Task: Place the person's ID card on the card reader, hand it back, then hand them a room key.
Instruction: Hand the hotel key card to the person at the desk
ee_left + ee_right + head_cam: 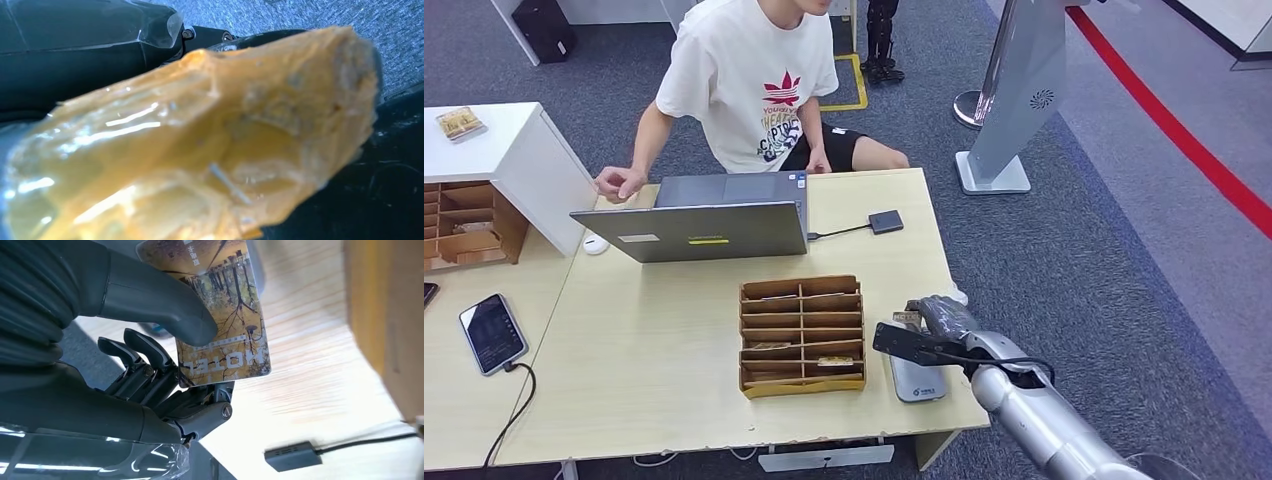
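Note:
My right hand (941,320) hovers at the table's right side, just above the far end of the grey card reader (919,381). It pinches a card printed with trees and the word HOTEL, the room key (226,315), between thumb (155,297) and fingers (150,365); a tan edge of the room key (907,318) peeks out beside the hand. The person (754,85) sits across the table behind the laptop (699,230), one hand (619,183) resting on the table. An amber, translucent, blurred shape (200,150) lies close before the left wrist camera.
A wooden compartment box (802,335) holding cards stands left of the reader. A small black device (885,221) on a cable lies behind it, near the laptop. A phone (492,332) and white cabinet (494,150) are at the left. The table edge (959,300) is close.

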